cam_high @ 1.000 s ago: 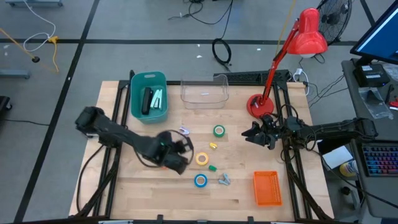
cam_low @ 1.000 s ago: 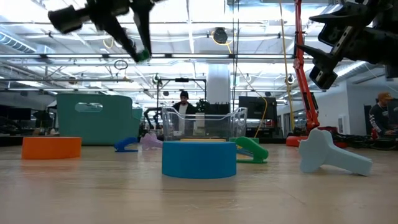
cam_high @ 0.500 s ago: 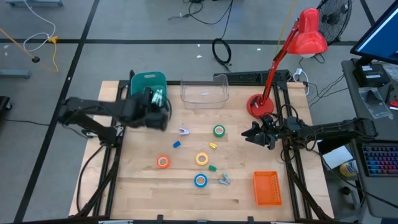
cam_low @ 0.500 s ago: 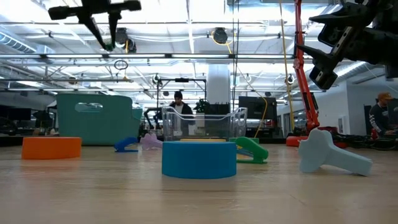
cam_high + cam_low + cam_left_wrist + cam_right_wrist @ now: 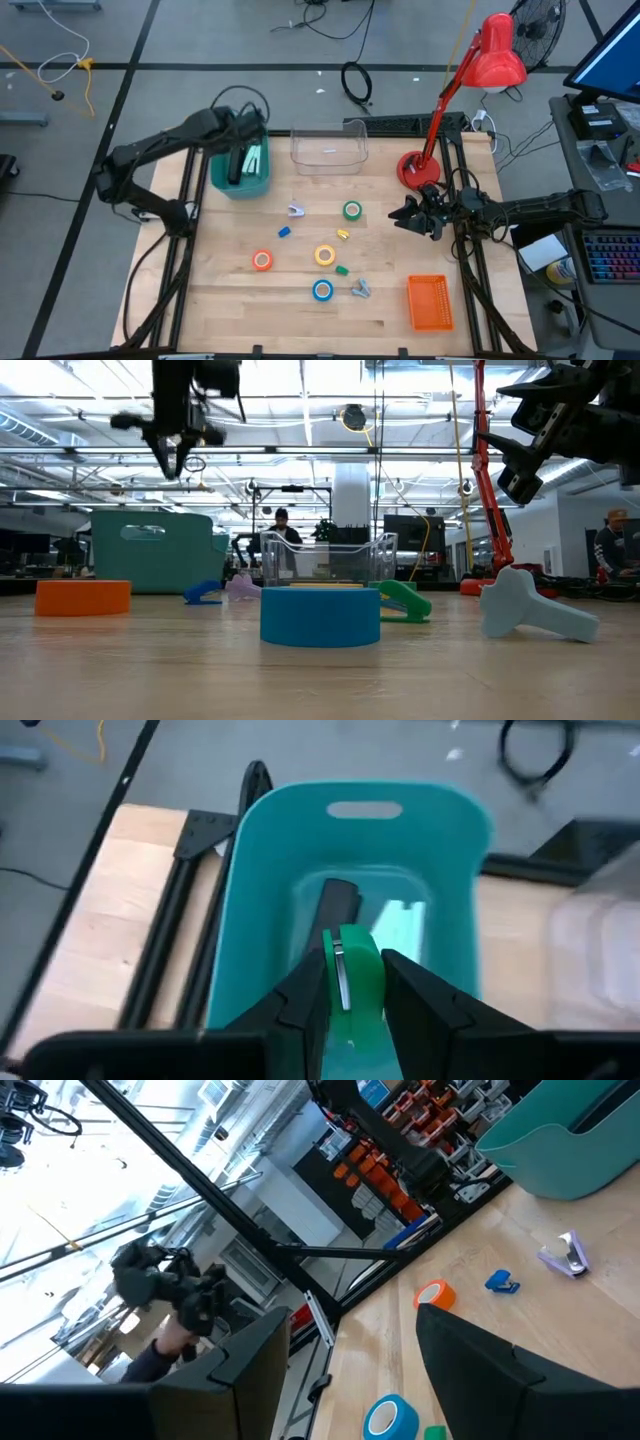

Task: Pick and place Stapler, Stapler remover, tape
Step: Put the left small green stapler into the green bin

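Note:
My left gripper point(image 5: 249, 138) hangs over the teal bin point(image 5: 216, 172) at the table's far left, shut on a small green stapler point(image 5: 358, 982). A black stapler point(image 5: 337, 905) and a pale green one point(image 5: 253, 160) lie in the bin. The orange point(image 5: 262, 260), yellow point(image 5: 325, 255), green point(image 5: 352, 210) and blue point(image 5: 322, 290) tape rolls lie flat on the table. Small stapler removers, purple point(image 5: 295, 210), blue point(image 5: 284, 231), yellow point(image 5: 342, 234), green point(image 5: 341, 269) and grey point(image 5: 360, 289), lie among them. My right gripper point(image 5: 405, 215) waits open above the table's right side. My left gripper pinches the green stapler by its two opposite sides point(image 5: 328, 988) between its two fingers. The fingers slant downward from above. The stapler is lifted clear, above the bin's open top, with a metal strip point(image 5: 340, 982) showing between its green parts.
A clear plastic box point(image 5: 328, 150) stands right of the teal bin. A red desk lamp point(image 5: 415, 170) has its base at the far right. An orange basket point(image 5: 430, 302) sits near the front right. Bare wood lies at the table's near left.
My left gripper has swung from the table's middle toward the far left, rising a little and rolling its wrist, carrying the green stapler until it hangs over the teal bin. The orange tape and blue remover, covered by the arm before, now show.

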Tool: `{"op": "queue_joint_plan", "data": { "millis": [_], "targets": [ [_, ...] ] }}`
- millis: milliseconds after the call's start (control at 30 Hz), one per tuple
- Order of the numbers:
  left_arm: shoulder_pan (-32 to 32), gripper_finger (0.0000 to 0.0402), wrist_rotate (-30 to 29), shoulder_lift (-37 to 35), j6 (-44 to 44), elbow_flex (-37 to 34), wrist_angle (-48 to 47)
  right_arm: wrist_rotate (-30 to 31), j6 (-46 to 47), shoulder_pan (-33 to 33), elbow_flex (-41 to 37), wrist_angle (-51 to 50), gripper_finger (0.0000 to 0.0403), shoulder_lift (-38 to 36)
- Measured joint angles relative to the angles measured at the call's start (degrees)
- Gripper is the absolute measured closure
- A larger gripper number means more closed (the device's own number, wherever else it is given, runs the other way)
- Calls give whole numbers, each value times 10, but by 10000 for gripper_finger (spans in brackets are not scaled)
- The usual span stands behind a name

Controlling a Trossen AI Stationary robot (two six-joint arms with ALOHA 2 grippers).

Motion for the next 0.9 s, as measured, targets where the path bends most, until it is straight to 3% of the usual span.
{"op": "queue_joint_plan", "data": {
  "millis": [200, 300, 533, 900],
  "targets": [
    [72, 309, 91, 22, 103, -79, 112, 1, 0, 0, 0, 0, 190, 0],
    [85, 309, 137, 23, 110, -130, 166, 1, 0, 0, 0, 0, 190, 0],
    [85, 309, 230, 26, 92, -228, 193, 1, 0, 0, 0, 0, 190, 0],
    [77, 309, 290, 25, 81, -267, 220, 1, 2, 0, 0, 0, 190, 0]
  ]
}}
